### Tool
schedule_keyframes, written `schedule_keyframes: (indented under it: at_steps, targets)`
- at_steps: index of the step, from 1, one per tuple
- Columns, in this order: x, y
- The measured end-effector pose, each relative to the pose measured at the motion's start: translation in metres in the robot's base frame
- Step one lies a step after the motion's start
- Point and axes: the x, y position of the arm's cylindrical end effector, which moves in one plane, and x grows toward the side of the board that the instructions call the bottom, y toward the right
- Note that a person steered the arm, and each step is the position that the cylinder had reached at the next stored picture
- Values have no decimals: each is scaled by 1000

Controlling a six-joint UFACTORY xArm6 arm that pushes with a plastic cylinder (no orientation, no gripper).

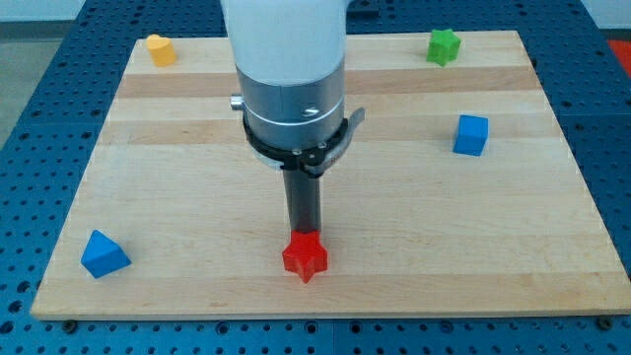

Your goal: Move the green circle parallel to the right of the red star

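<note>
Wooden board (177,197): my tip (304,235) (no jaws here) touches red star (305,257).

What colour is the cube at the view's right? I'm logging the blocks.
Blue; the cube shows best in the camera view, the only one.

The arm (286,59) descends from twelve o'clock, its rod (303,202) vertical. My tip (304,235) meets the surface, low and centre.
</note>
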Motion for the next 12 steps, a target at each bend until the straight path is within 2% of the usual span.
schedule_keyframes:
  at_steps: [2,3,5,6,7,8,10,12]
  targets:
    - [-13,-1]
    - [-44,-47]
    - [-119,-187]
    - [-182,-201]
    - [-223,-170]
    - [-244,-121]
    - [-240,-28]
    - [-209,38]
